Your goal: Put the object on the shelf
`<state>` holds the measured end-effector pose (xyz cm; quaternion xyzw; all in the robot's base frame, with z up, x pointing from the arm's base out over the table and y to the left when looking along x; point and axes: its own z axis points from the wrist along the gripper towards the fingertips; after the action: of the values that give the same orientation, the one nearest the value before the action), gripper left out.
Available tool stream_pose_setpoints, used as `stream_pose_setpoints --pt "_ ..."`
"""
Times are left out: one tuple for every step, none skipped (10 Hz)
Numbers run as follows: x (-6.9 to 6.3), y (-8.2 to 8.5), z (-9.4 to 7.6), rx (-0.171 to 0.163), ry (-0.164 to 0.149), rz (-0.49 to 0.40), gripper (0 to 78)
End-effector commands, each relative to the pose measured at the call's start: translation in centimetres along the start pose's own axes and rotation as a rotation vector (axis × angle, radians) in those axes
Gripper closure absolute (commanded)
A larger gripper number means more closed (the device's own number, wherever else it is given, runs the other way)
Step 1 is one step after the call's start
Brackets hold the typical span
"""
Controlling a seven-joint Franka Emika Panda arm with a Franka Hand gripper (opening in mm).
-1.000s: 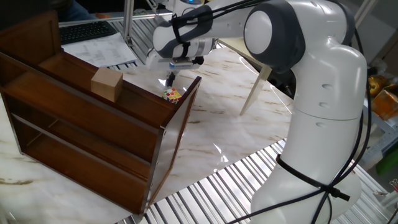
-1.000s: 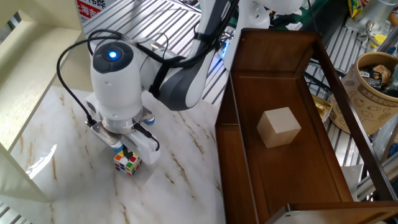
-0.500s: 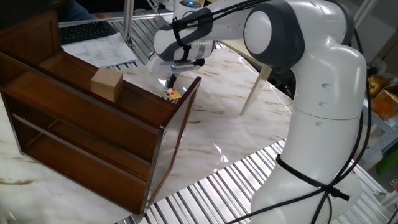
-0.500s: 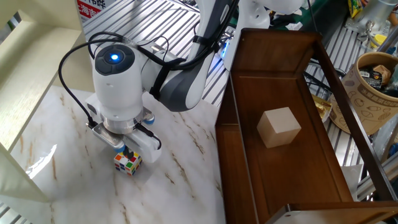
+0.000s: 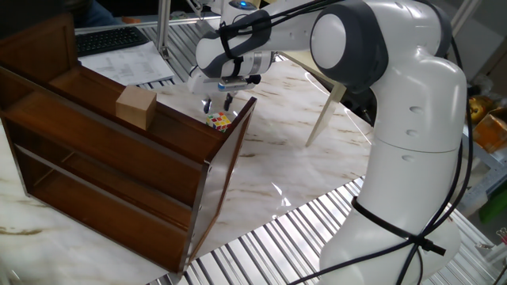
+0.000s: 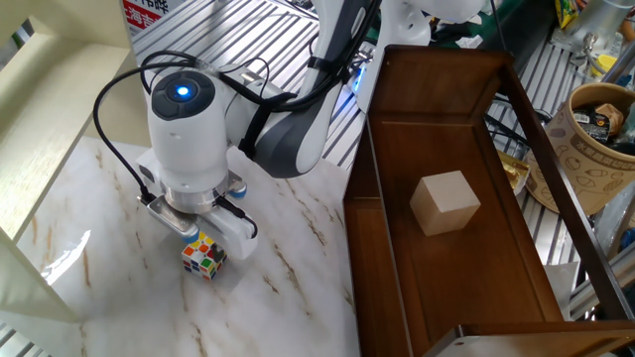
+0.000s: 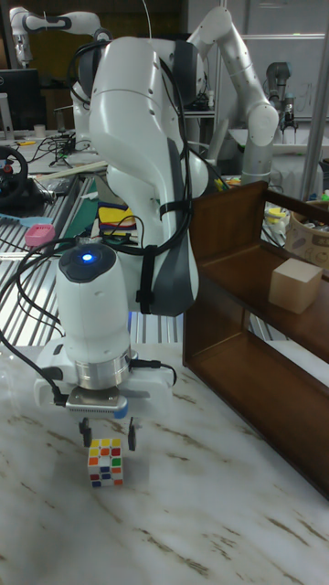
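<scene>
The object, a small Rubik's cube (image 7: 105, 462) with multicoloured squares, rests on the marble table beside the shelf's end panel; it also shows as the cube (image 5: 219, 121) and the cube (image 6: 203, 256) in the two fixed views. My gripper (image 7: 108, 431) hangs straight above it, open, with its two fingers spread just over the cube's top edges and nothing held. The gripper (image 5: 217, 104) sits close to the shelf's side. The shelf (image 5: 87, 158) is a large dark brown wooden unit, lying to the cube's side.
A plain tan wooden block (image 6: 444, 202) sits on one shelf tier. A cream-white legged frame (image 5: 329, 107) stands behind the arm. Metal slats border the marble tabletop (image 5: 293, 170). A cup with clutter (image 6: 600, 129) stands beyond the shelf.
The fingers, shut together above the cube a second ago, have opened. The hand has lowered slightly. The cube has not moved.
</scene>
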<state>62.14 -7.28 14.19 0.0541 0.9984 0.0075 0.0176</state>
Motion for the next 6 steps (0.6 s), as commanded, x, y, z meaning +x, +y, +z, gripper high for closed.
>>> stream_pose_setpoints --pt "0.1 -0.2 0.0 0.003 -0.004 -0.016 0.5" --pt "0.1 -0.2 0.0 0.003 -0.004 -0.016 0.5" --pt "0.1 -0.2 0.0 0.003 -0.004 -0.016 0.5" --pt "0.1 -0.2 0.0 0.003 -0.004 -0.016 0.5" --pt "0.1 -0.2 0.0 0.003 -0.004 -0.016 0.5" --pt "0.2 -0.6 1.1 0.007 -0.008 -0.085 0.5"
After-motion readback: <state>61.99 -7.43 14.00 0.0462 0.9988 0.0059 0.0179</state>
